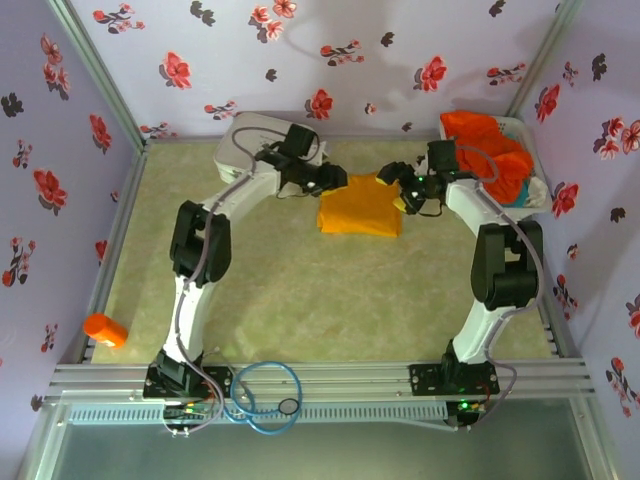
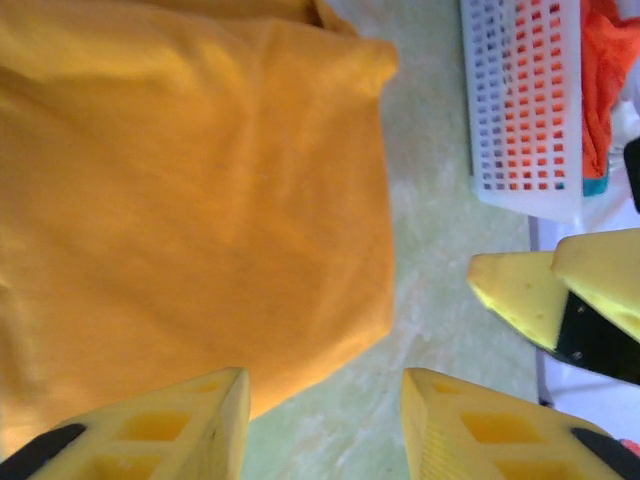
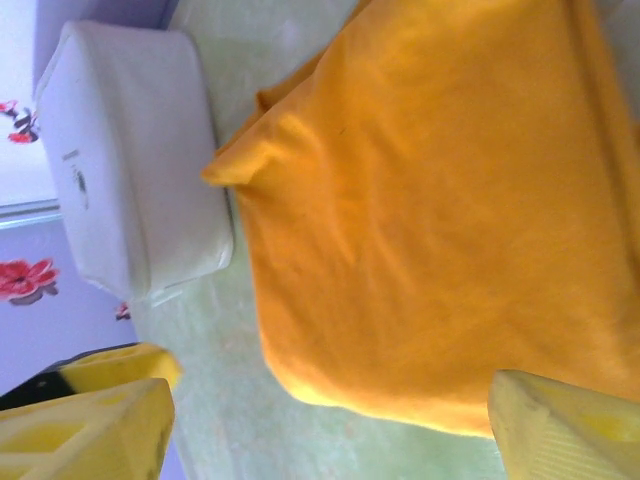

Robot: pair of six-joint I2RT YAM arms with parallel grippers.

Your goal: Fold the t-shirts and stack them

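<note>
A golden yellow-orange t-shirt lies folded in a rough square at the table's far middle. My left gripper hovers at the shirt's left edge, open; in the left wrist view only table mat shows between its fingers, and the shirt lies just beyond them. My right gripper is at the shirt's right edge, wide open. In the right wrist view the shirt's edge lies under the gap, untouched. A red-orange t-shirt is heaped in the basket.
A white perforated basket stands at the back right, also seen as a white basket. A white hard case sits at the back left, close to the shirt's corner as the white case. A small orange cylinder lies near the left rail.
</note>
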